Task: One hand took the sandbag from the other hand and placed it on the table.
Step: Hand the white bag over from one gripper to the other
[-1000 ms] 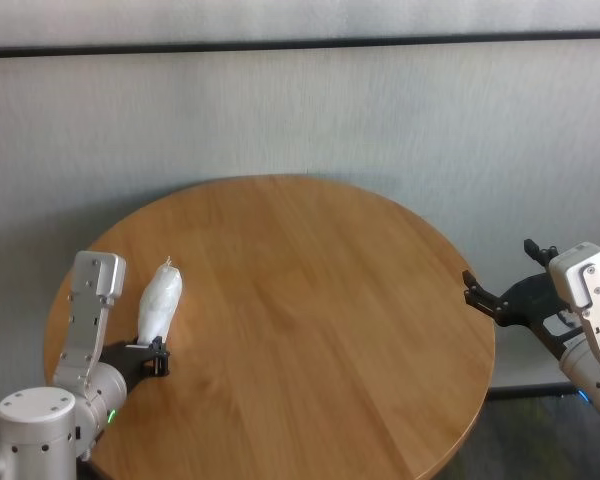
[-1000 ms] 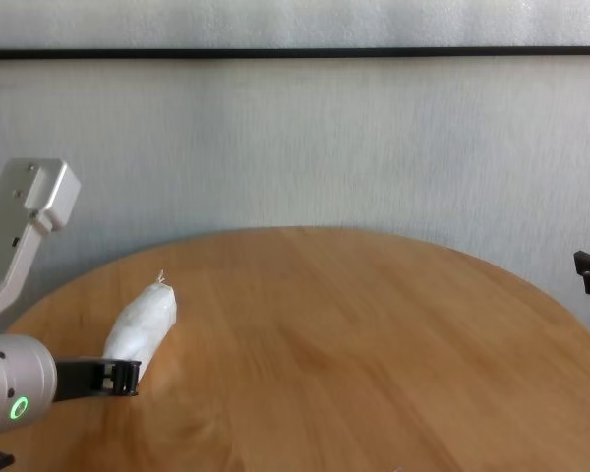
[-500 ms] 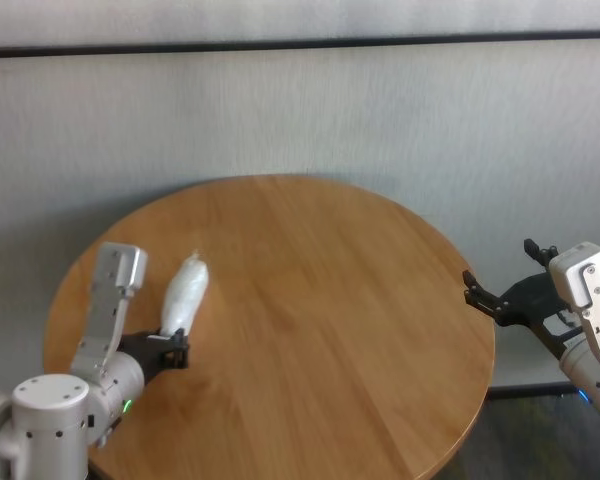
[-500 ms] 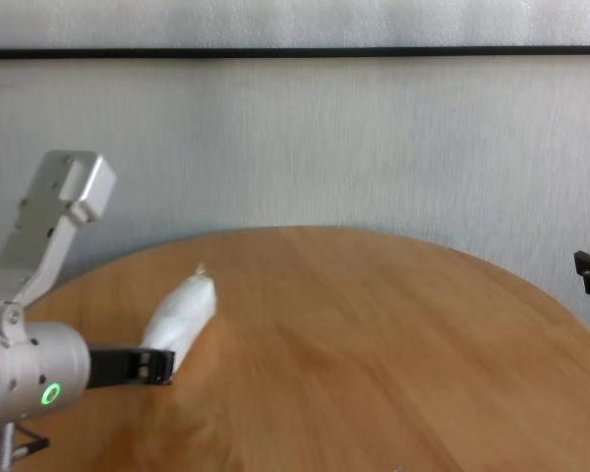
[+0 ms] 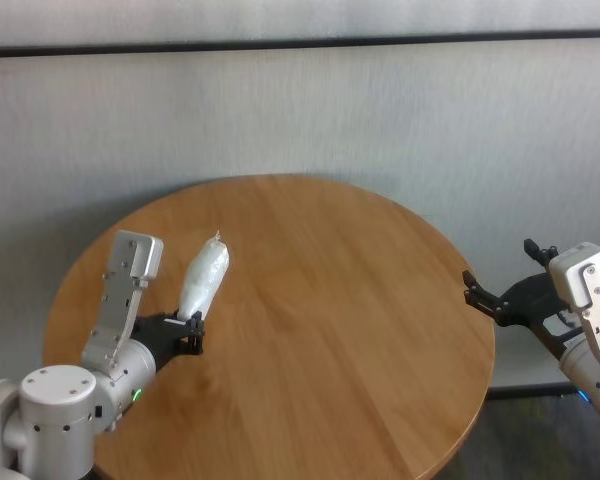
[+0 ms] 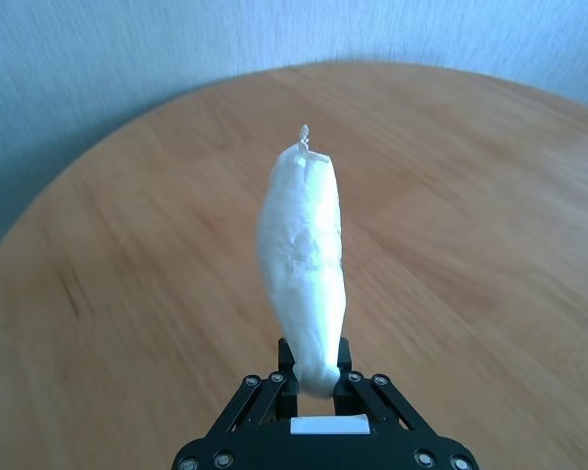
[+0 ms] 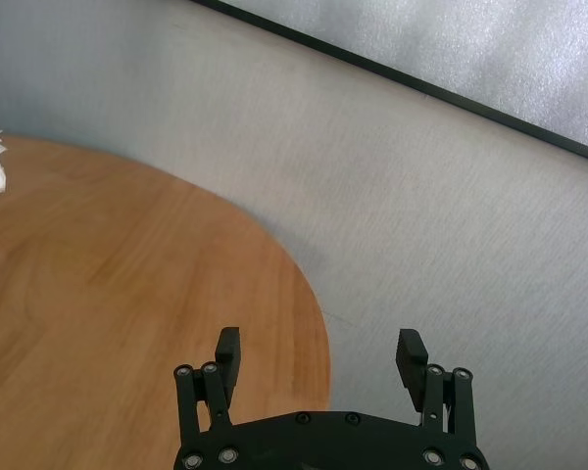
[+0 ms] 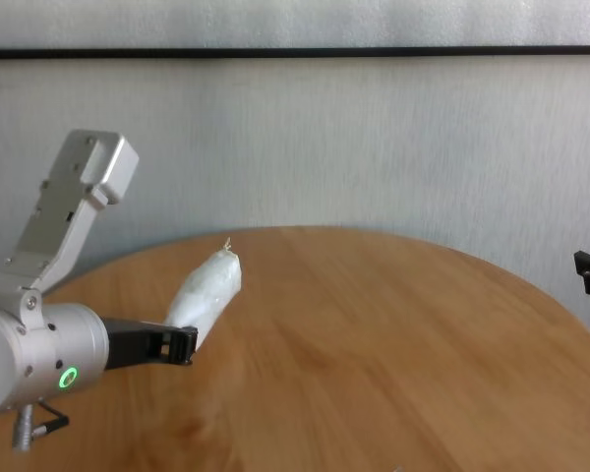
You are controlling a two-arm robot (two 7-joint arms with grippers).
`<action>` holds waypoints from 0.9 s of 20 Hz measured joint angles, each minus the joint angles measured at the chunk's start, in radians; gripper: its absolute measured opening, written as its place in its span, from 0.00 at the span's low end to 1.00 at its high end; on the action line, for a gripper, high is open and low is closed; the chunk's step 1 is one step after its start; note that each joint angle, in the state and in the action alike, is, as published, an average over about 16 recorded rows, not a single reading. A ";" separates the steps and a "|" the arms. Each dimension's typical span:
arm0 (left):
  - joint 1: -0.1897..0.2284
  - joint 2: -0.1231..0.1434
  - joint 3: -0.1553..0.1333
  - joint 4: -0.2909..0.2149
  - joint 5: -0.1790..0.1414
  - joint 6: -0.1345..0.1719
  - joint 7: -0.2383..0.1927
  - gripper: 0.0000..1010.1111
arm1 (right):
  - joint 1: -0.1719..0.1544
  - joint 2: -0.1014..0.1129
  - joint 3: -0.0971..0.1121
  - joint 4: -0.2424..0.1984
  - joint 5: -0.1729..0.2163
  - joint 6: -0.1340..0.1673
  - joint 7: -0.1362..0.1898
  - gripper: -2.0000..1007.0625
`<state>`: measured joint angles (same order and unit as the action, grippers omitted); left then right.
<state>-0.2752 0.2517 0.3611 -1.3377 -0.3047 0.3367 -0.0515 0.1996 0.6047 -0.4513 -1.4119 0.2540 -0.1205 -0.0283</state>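
While you watch round bench (image 5: pixel 310 300), note left end effector (image 5: pixel 188 333) over its left part, fingers clamped on lower end of sandbag (image 5: pixel 202 282), raised above wood, tied tip pointing up and away. Right end effector (image 5: pixel 500 298) off bench's right edge, fingers apart.

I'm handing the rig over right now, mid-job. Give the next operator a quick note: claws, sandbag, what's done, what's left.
Left claw: shut on the blunt end of the sandbag, holding it off the table over the left part of the top, twisted tip pointing up and away.
Right claw: open, holding nothing, just beyond the table's right edge.
Done: the sandbag is lifted and gripped by the left claw.
Left: bring the two claws together, have the right claw take the sandbag, release with the left, then set the sandbag down on the table. The handover has not begun.
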 joint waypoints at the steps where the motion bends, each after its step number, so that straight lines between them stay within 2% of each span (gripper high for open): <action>1: 0.001 0.000 -0.002 -0.002 0.002 -0.005 -0.002 0.20 | 0.000 0.000 0.000 0.000 0.000 0.000 0.000 1.00; 11: 0.035 0.014 -0.042 -0.054 0.023 -0.049 -0.008 0.20 | 0.000 0.000 0.000 0.000 0.000 0.000 0.000 1.00; 18: 0.055 0.030 -0.063 -0.084 0.038 -0.090 -0.036 0.20 | 0.000 0.000 0.000 0.000 0.000 0.000 0.000 1.00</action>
<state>-0.2206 0.2816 0.2980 -1.4222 -0.2670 0.2471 -0.0876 0.1996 0.6046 -0.4513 -1.4119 0.2540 -0.1205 -0.0283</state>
